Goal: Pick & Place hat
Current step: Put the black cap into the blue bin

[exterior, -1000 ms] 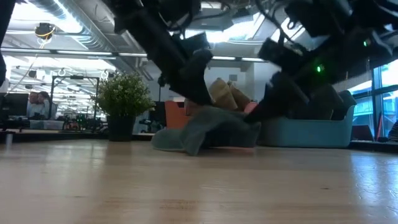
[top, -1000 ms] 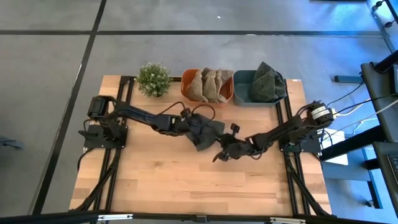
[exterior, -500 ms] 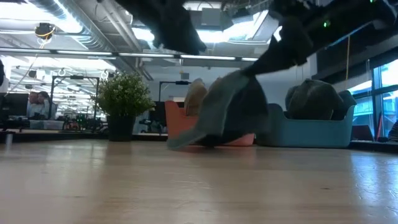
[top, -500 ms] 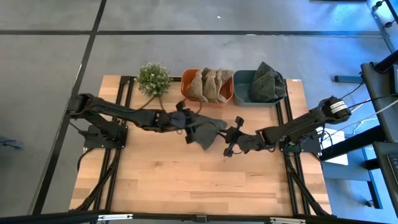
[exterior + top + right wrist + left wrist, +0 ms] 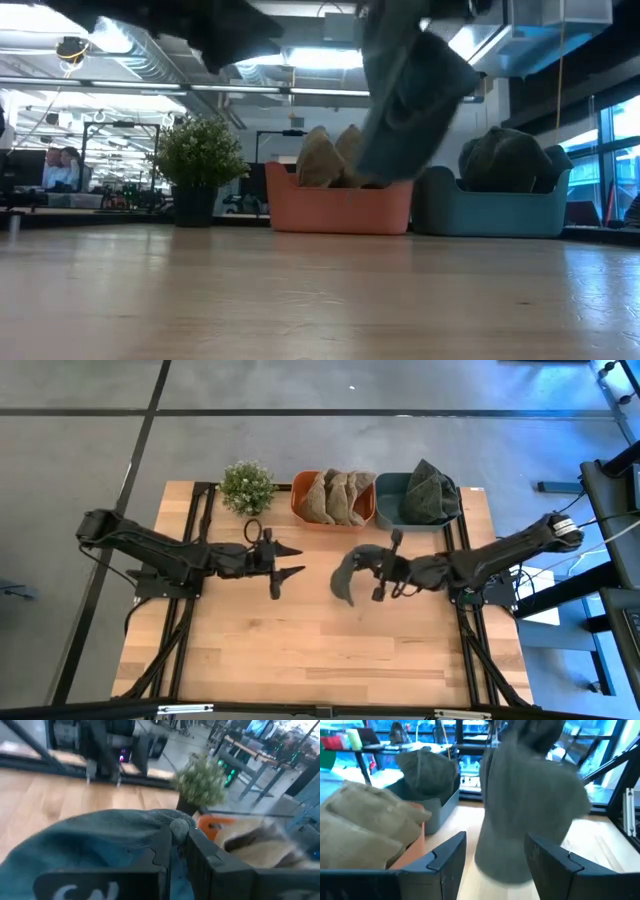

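A grey-green hat (image 5: 346, 572) hangs in the air over the middle of the table, with my right gripper (image 5: 368, 568) shut on it. The low view shows the hat (image 5: 405, 95) well above the tabletop. In the left wrist view the hat (image 5: 530, 805) hangs beyond my left gripper's fingers. That left gripper (image 5: 292, 560) stands open to the hat's left, a short way off, with nothing between its fingers. My right gripper pinches a bunched fold of the hat's cloth (image 5: 150, 827) between its two fingers, beside a small round button (image 5: 178, 826). The fingers come nearly level from the table's right side. The hat hangs slack below and in front of them, clear of the table.
At the table's far edge an orange bin (image 5: 302, 500) holds several tan hats and a blue bin (image 5: 388, 495) holds dark green hats. A small potted plant (image 5: 247, 487) stands left of the bins. The near half of the wooden tabletop (image 5: 300, 650) is bare.
My left gripper has let go of the hat and drawn back toward the table's left edge, tipping up toward level. My right gripper has risen with the hat, which has come off the table and now hangs clear.
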Controlling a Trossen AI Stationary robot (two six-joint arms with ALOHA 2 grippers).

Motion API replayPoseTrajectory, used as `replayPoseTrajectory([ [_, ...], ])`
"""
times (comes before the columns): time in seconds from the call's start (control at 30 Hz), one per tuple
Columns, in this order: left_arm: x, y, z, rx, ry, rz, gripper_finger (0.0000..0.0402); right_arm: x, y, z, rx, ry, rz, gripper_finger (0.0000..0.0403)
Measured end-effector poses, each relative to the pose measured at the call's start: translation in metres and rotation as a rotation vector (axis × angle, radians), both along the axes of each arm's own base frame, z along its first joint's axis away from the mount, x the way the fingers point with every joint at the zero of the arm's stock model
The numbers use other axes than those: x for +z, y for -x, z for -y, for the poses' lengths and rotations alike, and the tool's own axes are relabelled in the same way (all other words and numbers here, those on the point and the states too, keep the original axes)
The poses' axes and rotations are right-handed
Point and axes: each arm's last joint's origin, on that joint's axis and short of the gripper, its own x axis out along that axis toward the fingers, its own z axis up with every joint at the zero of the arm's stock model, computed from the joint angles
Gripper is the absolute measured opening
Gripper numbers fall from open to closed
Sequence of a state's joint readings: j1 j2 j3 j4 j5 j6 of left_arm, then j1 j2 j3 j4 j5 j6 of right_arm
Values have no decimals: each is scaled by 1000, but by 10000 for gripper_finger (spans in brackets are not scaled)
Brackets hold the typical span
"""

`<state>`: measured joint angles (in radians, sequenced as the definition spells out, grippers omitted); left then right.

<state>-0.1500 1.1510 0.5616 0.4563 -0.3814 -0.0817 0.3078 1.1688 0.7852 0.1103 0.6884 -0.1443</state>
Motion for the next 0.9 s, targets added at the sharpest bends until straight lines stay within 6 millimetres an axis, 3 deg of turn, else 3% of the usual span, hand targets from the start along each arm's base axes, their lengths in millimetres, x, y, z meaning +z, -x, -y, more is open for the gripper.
replayPoseTrajectory([
  [0.27, -12, 4, 4, -15, 2, -41, 196, 88, 10, 13, -26, 76, -101, 41],
  [0.5, -16, 2, 4, -5, -4, -65, 196, 148, 35, 49, -145, 126, -209, 41],
  [0.63, -19, 2, 4, 3, -9, -90, 196, 159, 49, 69, -212, 192, -319, 41],
  [0.9, -23, 1, 4, 6, 0, -105, 196, 144, 52, 103, -271, 365, -575, 44],
])
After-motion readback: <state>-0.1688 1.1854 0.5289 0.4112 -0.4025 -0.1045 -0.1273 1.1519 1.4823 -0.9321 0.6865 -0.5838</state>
